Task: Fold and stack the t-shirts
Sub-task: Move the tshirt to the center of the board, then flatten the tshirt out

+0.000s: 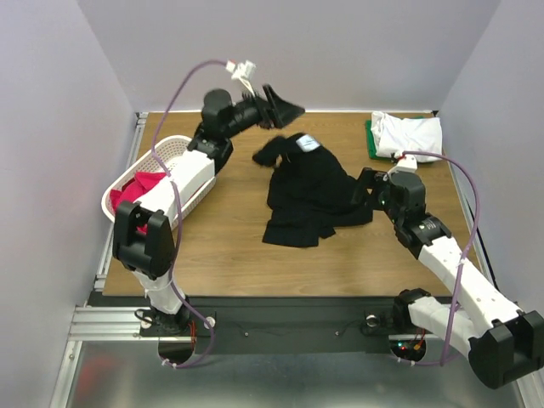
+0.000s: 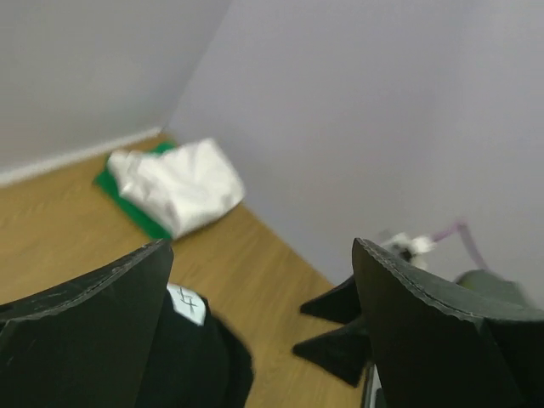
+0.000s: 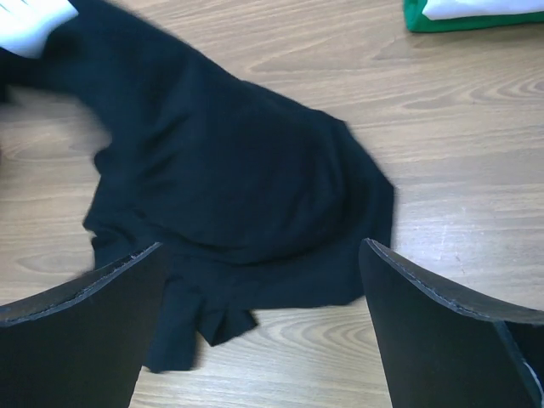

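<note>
Right fingers (image 3: 76, 340) apart over black t-shirt (image 3: 229, 170) edge; left fingers (image 2: 76, 340) apart, raised near wall (image 2: 340, 102).

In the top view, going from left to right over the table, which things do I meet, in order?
A white basket holding a red shirt → black t-shirt → white t-shirt lying on a green t-shirt.

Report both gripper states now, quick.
Left gripper: open, holding nothing, raised above the table.
Right gripper: open, holding nothing, over the black t-shirt.
</note>
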{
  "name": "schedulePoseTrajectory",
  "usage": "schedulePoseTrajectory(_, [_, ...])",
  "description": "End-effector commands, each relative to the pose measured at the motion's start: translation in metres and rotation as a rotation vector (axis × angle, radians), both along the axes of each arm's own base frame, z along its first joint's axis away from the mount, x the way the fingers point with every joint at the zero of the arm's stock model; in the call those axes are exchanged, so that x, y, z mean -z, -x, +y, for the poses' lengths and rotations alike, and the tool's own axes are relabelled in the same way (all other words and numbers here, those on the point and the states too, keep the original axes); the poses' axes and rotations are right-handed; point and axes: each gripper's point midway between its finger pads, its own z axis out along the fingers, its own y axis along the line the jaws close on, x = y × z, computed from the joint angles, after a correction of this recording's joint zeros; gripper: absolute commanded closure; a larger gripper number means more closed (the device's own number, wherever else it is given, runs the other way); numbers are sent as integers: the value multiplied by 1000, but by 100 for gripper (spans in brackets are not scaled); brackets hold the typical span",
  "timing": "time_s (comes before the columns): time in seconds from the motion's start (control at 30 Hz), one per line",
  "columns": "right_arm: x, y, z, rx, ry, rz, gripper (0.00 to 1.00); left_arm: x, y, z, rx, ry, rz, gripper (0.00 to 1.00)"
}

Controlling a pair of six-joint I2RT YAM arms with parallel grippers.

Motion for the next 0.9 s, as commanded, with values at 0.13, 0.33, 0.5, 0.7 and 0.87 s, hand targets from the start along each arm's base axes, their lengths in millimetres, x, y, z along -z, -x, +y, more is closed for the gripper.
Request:
schedulePoseTrajectory(0.13, [5,-5,7,-32,-7,18,0,121,-19,78,-525,-258,150,1])
schedulePoseTrajectory(0.33, [26,-14,19,-66,-18,99,0,211,41,99,-620,-381,282,5])
schedulePoseTrajectory(0.5, [27,-17,24,-69,-43,109,0,264,95,82,-532,-429,364,11])
schedulePoseTrajectory(0.7, [29,-13,30,-95,-74,117,0,287,113,64,-473,-468,386,15])
schedulePoseTrajectory(0.87, [24,-8,30,-99,-85,99,0,313,126,42,-404,-525,416,13])
